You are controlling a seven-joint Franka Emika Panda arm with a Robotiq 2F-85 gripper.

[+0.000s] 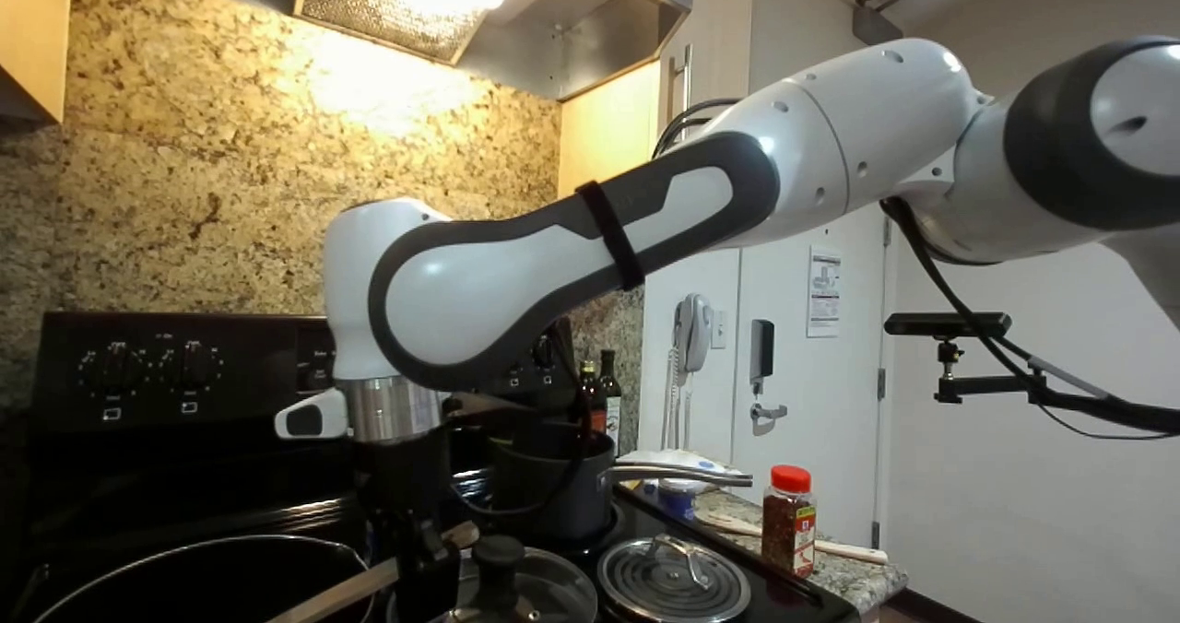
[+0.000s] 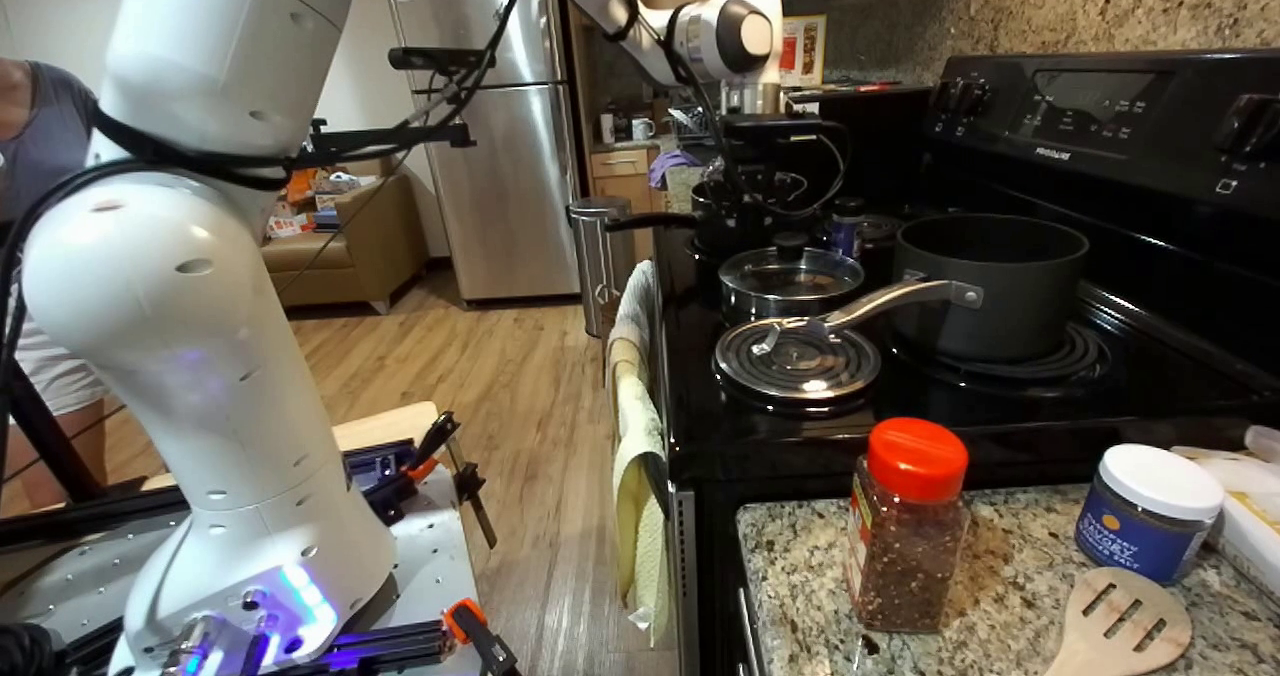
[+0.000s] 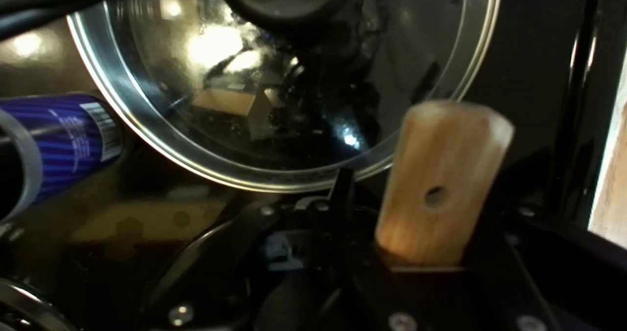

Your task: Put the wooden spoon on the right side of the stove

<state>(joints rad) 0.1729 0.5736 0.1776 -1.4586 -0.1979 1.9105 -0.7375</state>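
Observation:
The wooden spoon's tan handle [image 1: 341, 595] slants up over the rim of a large dark pan at the front left in an exterior view. Its end, with a small hole, rises from my jaws in the wrist view [image 3: 436, 189]. Its head is out of view. My gripper [image 1: 429, 558] points down and looks shut on the handle near that end; the pads are dark and partly hidden. It also shows dimly in an exterior view [image 2: 740, 216], above the far pans. The black stove [image 1: 147, 411] stands under the arm, its control panel clear in an exterior view [image 2: 1060, 106].
A glass-lidded pan [image 3: 245, 130] lies close to my jaws, with a purple can [image 3: 63, 145] beside it. A dark pot [image 2: 980, 296] with a long metal handle stands behind the front coil [image 2: 797, 356], which has a glass lid on it. A red-capped jar [image 2: 910, 536] and slotted turner [image 2: 1125, 616] are on the counter.

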